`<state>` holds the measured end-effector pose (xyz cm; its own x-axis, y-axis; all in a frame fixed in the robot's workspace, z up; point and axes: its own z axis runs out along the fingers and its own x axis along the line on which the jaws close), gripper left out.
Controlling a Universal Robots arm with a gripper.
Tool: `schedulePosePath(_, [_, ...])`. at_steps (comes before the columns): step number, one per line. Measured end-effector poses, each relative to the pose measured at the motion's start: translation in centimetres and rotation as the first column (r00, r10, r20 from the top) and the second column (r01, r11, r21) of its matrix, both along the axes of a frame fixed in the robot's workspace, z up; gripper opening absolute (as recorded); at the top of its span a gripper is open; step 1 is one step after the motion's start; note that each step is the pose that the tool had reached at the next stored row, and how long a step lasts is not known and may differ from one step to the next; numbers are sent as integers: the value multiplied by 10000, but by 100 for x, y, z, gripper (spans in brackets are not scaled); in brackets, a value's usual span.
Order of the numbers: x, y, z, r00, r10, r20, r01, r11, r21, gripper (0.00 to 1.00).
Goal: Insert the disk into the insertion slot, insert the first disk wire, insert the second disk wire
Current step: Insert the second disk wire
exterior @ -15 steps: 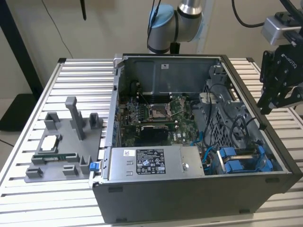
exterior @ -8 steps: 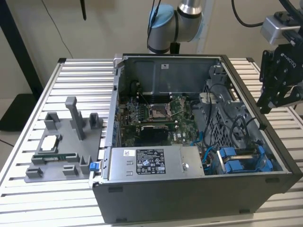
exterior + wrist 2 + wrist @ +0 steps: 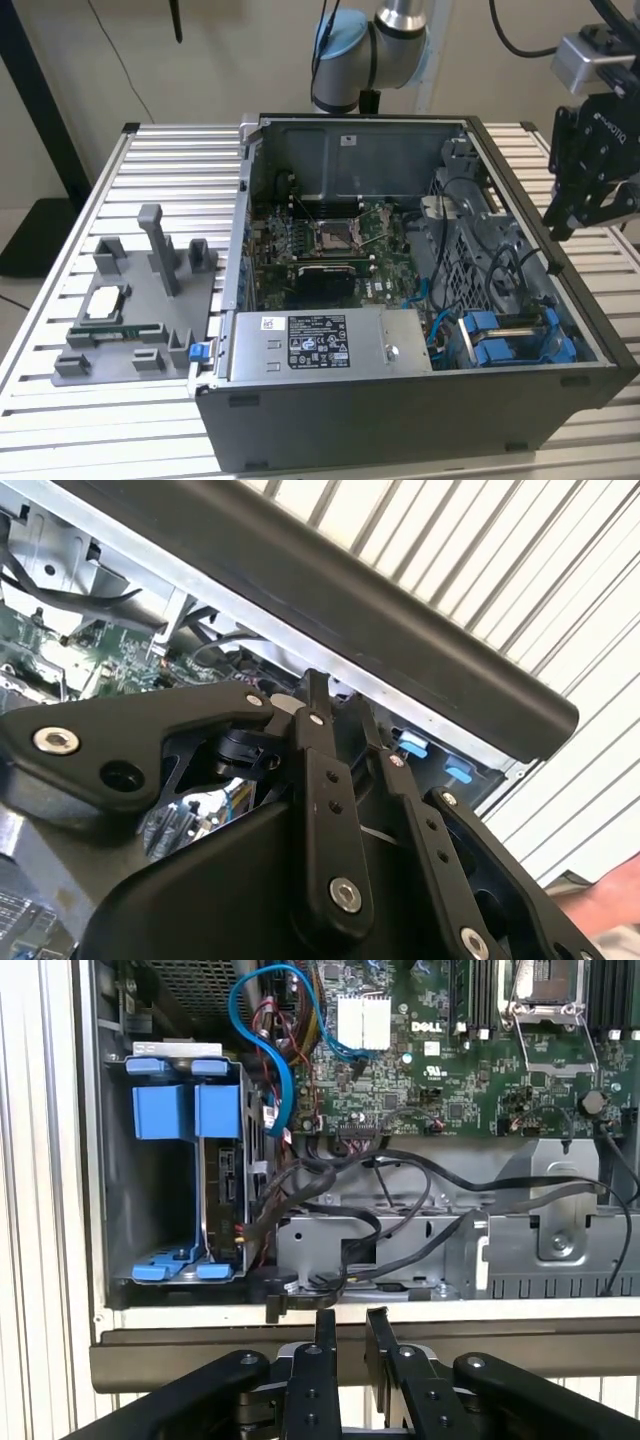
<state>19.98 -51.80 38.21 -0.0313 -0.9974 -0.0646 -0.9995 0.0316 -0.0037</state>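
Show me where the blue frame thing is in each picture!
Exterior view: blue carrier frame inside the computer case, at the exterior view's right.
First wrist view: blue carrier frame, beside the blue cable.
Second wrist view: its blue tabs, just past the case's black rim.
Shared landmark: that black rim.

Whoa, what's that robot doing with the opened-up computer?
A robot arm is working on an open computer case. Its gripper hangs by the case's rim, near the drive cage, and carries nothing. The disk in its blue frame looks already seated in that cage. A blue cable and black wires lie close by; whether any is plugged into the disk is unclear.
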Motion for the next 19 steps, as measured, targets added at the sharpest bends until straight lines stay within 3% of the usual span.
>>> schedulePosePath(4, [2, -94, -1, 10000, -21, -19, 21, 10000, 9, 100])
schedulePosePath(12, [1, -374, 0, 10000, -40, -32, 40, 10000, 29, 100])
schedulePosePath(17, [1, -389, 0, 10000, -39, -32, 40, 10000, 37, 100])
schedulePosePath(19, [1, -398, -1, 10000, -41, -66, 41, 10000, 38, 100])
